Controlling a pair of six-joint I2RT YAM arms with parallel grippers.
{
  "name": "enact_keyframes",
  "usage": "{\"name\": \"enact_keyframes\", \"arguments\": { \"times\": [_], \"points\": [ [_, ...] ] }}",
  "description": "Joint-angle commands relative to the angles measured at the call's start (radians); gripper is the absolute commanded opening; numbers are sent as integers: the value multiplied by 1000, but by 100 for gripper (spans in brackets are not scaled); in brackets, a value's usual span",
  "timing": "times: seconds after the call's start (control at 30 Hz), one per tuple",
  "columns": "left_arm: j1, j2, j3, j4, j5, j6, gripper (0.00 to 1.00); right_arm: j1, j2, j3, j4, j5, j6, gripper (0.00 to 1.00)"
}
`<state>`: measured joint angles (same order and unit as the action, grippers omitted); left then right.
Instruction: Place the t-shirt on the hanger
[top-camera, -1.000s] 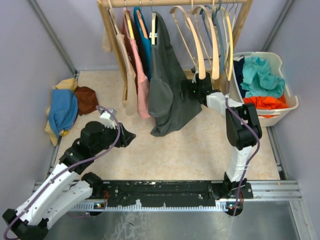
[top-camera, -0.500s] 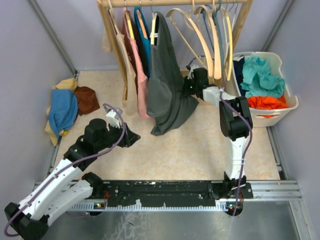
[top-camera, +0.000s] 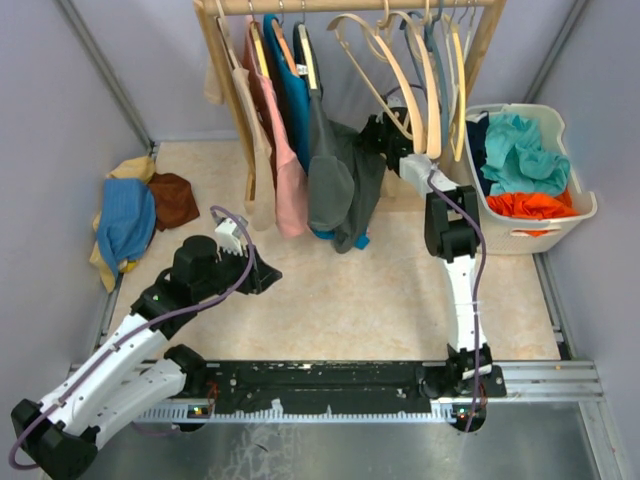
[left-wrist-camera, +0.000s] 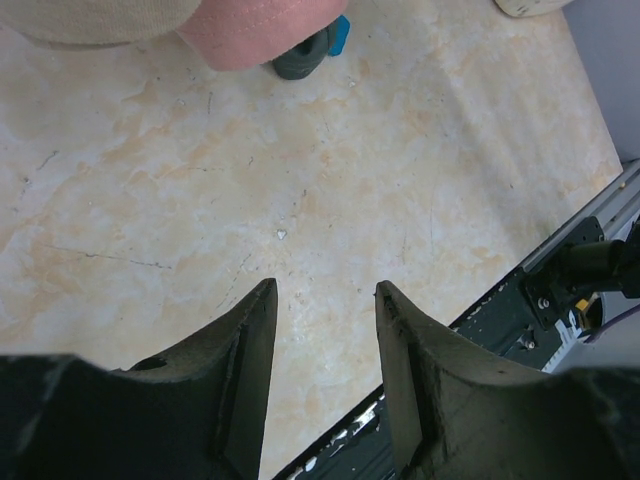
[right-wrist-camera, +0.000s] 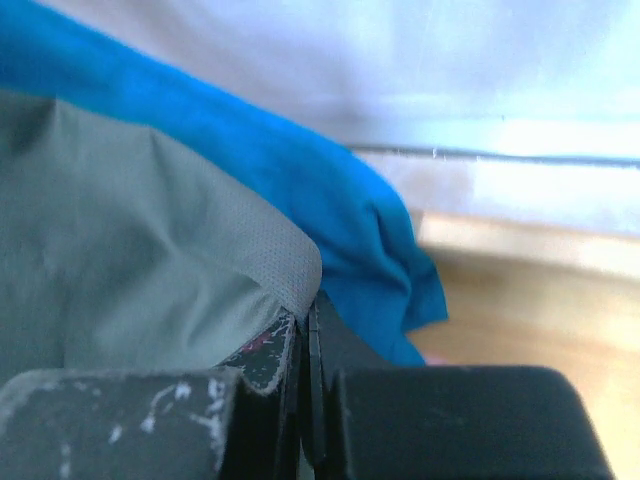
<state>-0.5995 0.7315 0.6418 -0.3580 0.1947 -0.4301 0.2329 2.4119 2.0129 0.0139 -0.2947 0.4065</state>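
Three garments (top-camera: 515, 150), prob., in wht basket (top-camera: 548, 238).

Left gripper (left-wrist-camera: 326, 290) at 6 o'clock, fingers spread apart, above the beige marbled floor (left-wrist-camera: 330, 170). Pink hem (left-wrist-camera: 250, 30) at 12 o'clock, beige cloth (left-wrist-camera: 90, 20) at 11. Tip of the dark t-shirt (left-wrist-camera: 303, 62) and blue cloth (left-wrist-camera: 341, 34) sit just beside the pink hem. Black rail (left-wrist-camera: 560, 275) at 4 o'clock.

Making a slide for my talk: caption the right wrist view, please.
Right tool shut on the grey t-shirt edge, teal-blue shirt behind.
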Motion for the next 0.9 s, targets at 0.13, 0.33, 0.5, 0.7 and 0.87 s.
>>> {"name": "enact_keyframes", "arguments": {
  "times": [0.13,0.33,0.5,0.7,0.87],
  "points": [
    [1,-12,30,-13,-25,-4,49,-20,269,423,99,-9,236,0],
    [1,-24,36,-39,-45,-1,50,-27,331,426,227,-51,329,1],
    [1,-26,47,-48,-57,1,50,-25,278,301,302,-108,346,31],
    [1,-40,62,-57,-70,-1,53,-26,61,-11,373,-96,302,78],
    [1,-57,101,-95,-91,6,54,-28,-146,-296,534,-96,353,95]
  ]
}}
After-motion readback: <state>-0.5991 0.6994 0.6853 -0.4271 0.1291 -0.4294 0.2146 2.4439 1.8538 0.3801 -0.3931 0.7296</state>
